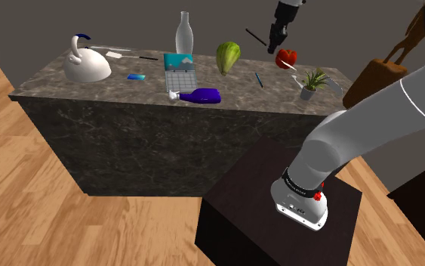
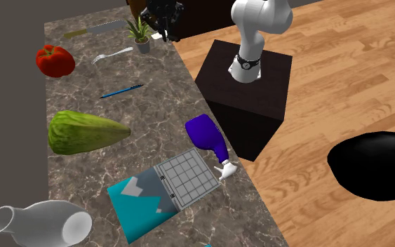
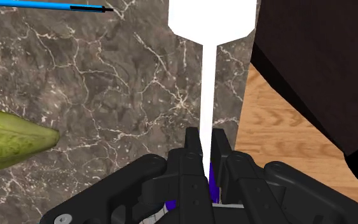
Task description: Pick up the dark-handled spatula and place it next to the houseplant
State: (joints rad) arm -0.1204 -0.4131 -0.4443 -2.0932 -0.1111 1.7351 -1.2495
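From the shoulder view's left, I saw a white kettle (image 1: 86, 64) at the far end of the marble bench (image 1: 127, 94). I could not tell what was in it. Next stood a clear glass bottle (image 1: 184, 34), upright, and nearer the bench's front edge a purple bottle (image 1: 203, 95) lay on its side. A green vegetable (image 1: 228, 57) followed. Right of that, the hand (image 1: 273, 47) hung above the bench with the spatula (image 1: 254, 35), whose dark handle stuck out toward the view's left. In the wrist view the fingers (image 3: 190, 143) were clamped on the spatula's thin white shaft, the white blade pointing away over the marble. Furthest right, a small grey pot (image 1: 307, 94) held the houseplant (image 1: 314, 78). The second exterior view showed the hand close beside the plant.
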